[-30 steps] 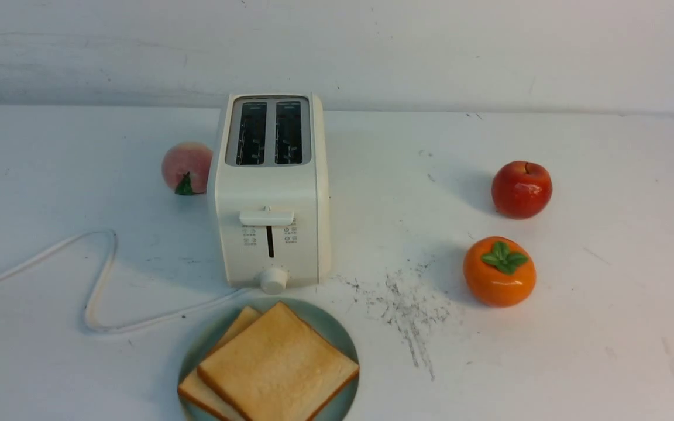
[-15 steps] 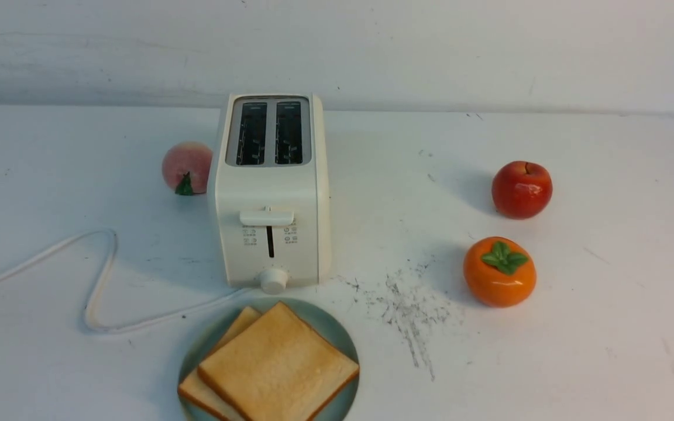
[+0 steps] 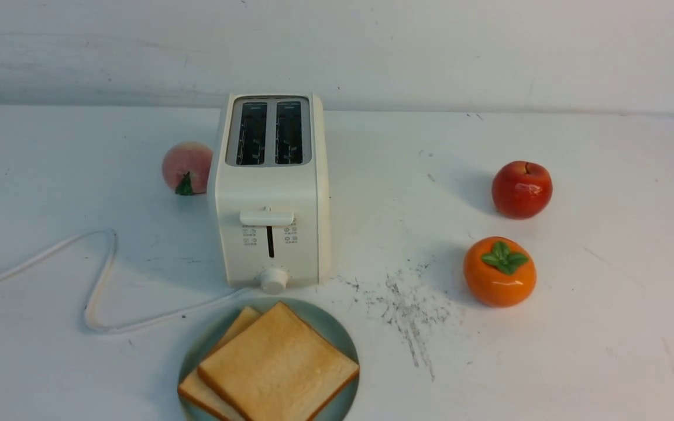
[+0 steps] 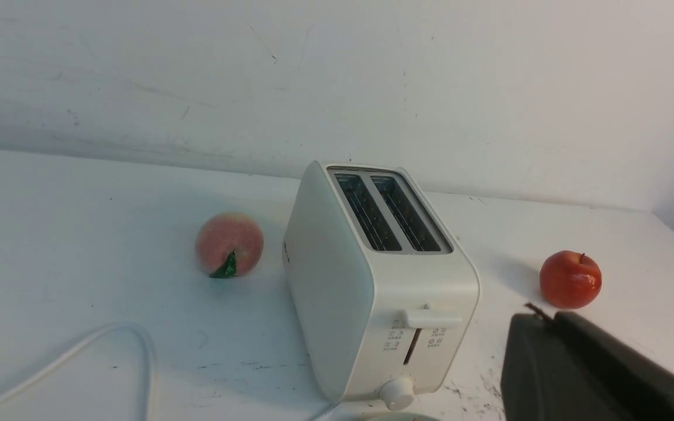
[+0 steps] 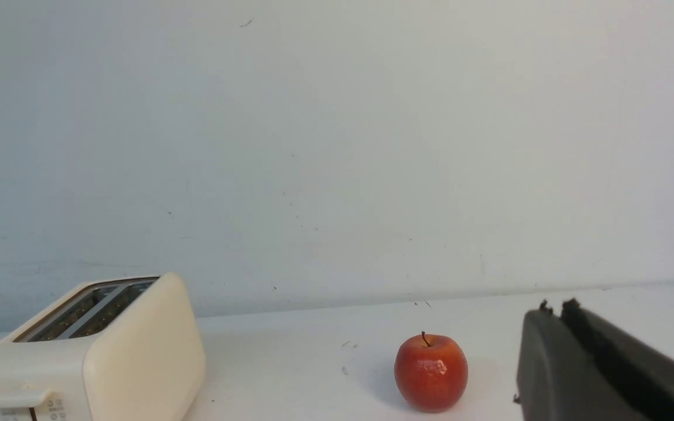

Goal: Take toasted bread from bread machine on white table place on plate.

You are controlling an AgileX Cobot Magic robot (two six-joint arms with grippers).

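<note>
plate [image 3: 326,323] at near edge of white table [image 3: 606,327], pale blue-green. toasted bread [image 3: 278,365] lies on it: two golden-tan square slices with darker crust, top one overlapping the lower, offset to the right.

bread machine [image 3: 270,193] just behind the plate, cream-white, both slots dark, lever [image 3: 266,217] high, knob [image 3: 273,280] near the plate rim. cord [image 3: 100,275] loops off left. grey scratch marks [image 3: 410,310] to the right.

persimmon [image 3: 499,272] and, farther back, apple [image 3: 521,190] well apart on the right; peach [image 3: 186,166] beside the machine's left flank.

left gripper [image 4: 547,318] and right gripper [image 5: 553,310]: dark fingers pressed together, nothing held.
</note>
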